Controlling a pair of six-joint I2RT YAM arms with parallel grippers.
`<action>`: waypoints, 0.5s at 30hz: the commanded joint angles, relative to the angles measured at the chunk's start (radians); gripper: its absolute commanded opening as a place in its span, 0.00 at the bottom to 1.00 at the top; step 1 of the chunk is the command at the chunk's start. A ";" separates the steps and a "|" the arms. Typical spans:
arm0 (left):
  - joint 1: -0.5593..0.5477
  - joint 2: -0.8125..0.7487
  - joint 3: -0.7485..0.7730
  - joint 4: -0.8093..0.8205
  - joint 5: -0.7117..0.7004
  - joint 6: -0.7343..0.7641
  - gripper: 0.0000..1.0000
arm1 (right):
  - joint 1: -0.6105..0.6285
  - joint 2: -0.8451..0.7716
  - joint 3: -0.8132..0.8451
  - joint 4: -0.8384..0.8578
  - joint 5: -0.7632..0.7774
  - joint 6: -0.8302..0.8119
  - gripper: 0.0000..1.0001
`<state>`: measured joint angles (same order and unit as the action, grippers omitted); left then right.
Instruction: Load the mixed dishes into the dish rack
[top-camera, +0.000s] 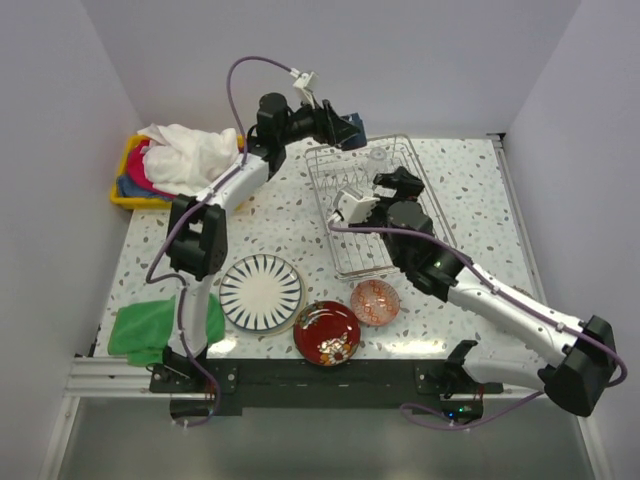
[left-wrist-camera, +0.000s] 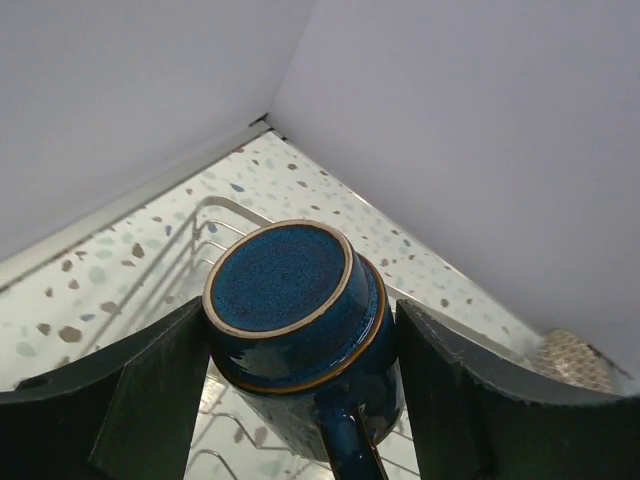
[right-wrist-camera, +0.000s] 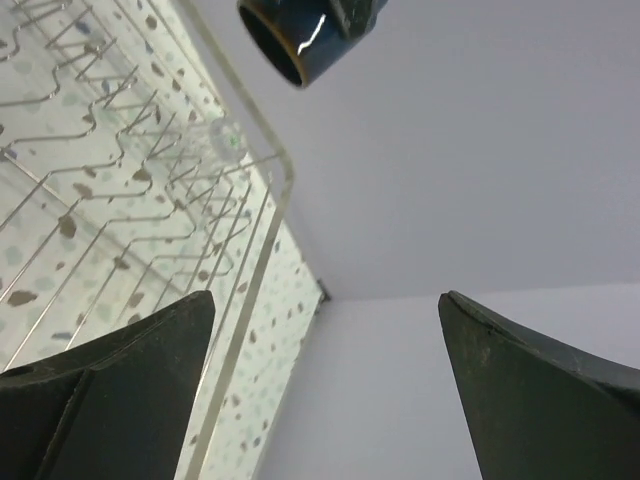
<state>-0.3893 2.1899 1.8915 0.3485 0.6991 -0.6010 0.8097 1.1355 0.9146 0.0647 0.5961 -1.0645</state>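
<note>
Speckled terrazzo covers the tabletop (top-camera: 290, 215), boxed in by plain white walls (top-camera: 400, 60). The wire rack (top-camera: 345, 250) sits toward the far edge. Over its far left corner the left hand (top-camera: 345, 128) clamps the glossy blue mug (left-wrist-camera: 290, 300). The right hand (top-camera: 388, 185) hovers above the rack, spread wide and empty. The striped plate (top-camera: 260, 291), red plate (top-camera: 327, 332) and orange bowl (top-camera: 375, 301) lie near the front edge.

I record a dark blue mug (left-wrist-camera: 290, 320) (tan-edged base), a white plate (top-camera: 261, 292) with black radial stripes, a red floral plate (top-camera: 327, 332), an orange-red patterned bowl (top-camera: 375, 301), a silver dish rack (top-camera: 345, 180), a green cloth (top-camera: 150, 328).
</note>
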 joint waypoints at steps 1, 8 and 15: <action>-0.054 0.019 0.136 -0.083 -0.137 0.366 0.00 | -0.079 0.012 0.076 -0.258 0.117 0.324 0.98; -0.089 0.091 0.225 -0.072 -0.227 0.596 0.00 | -0.325 0.093 0.289 -0.497 0.030 0.696 0.99; -0.088 0.137 0.182 0.052 -0.165 0.724 0.00 | -0.415 0.191 0.377 -0.614 -0.032 0.779 0.99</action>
<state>-0.4904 2.3150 2.0605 0.2382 0.5205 -0.0074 0.4191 1.2915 1.2369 -0.4374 0.6098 -0.3958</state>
